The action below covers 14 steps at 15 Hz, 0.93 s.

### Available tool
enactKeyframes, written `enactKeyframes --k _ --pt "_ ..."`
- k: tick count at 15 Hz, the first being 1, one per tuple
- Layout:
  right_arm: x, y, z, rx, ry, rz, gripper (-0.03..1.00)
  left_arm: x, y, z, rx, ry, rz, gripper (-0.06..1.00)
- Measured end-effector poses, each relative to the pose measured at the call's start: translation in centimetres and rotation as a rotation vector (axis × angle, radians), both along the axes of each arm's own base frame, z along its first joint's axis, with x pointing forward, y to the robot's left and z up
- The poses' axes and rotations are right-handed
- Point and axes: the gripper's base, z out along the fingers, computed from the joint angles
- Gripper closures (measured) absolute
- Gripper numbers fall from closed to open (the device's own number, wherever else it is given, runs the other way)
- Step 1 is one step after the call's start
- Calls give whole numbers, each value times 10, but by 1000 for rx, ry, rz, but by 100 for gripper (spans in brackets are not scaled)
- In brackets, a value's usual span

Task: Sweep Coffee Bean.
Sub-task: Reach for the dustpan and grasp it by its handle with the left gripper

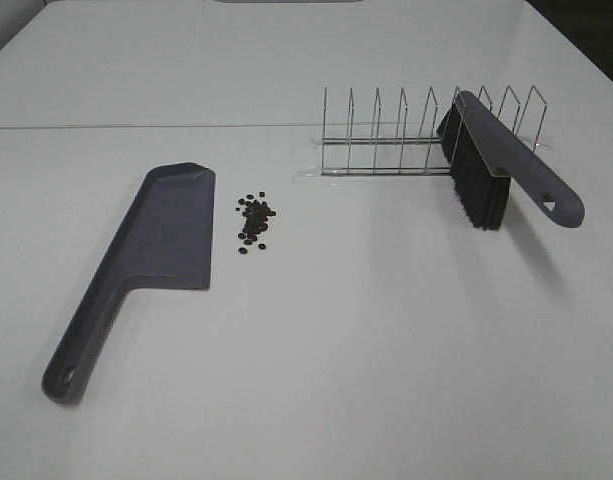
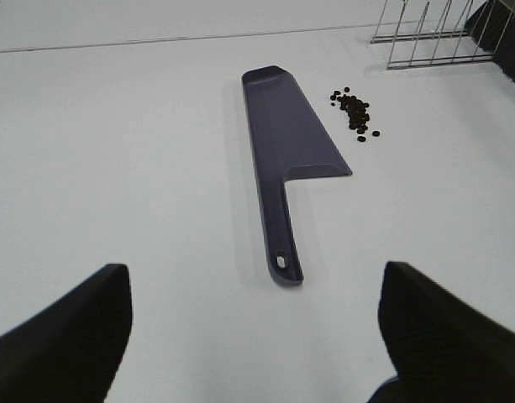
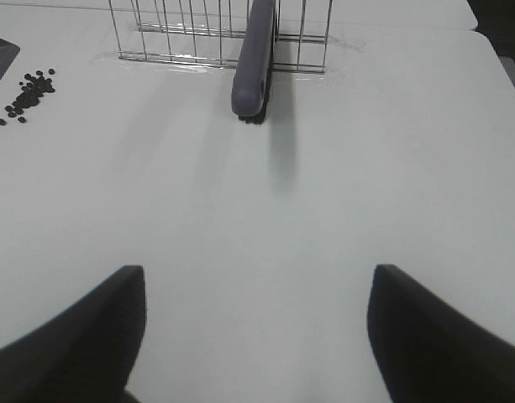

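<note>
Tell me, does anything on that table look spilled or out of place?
Yes: coffee beans lie scattered loose on the white table, right beside the dustpan. The brush leans in the wire rack, bristles down; that looks deliberate.

Coffee bean [image 1: 254, 222] just right of dustpan [image 1: 166, 235]; brush [image 1: 486, 165] in rack [image 1: 377, 150]

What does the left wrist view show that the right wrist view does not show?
Only the left wrist view shows the whole dustpan, with its long handle and the hole at its end, and the open left gripper. Only the right wrist view shows the brush handle, resting in the wire rack, and the open right gripper. Both show the coffee beans, part of the rack and the white table.
</note>
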Motion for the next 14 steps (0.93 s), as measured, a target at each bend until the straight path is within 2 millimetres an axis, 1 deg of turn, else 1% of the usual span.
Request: enactKeyframes --k 14 --pt "0 0 0 0 0 0 25 0 0 0 1 0 0 19"
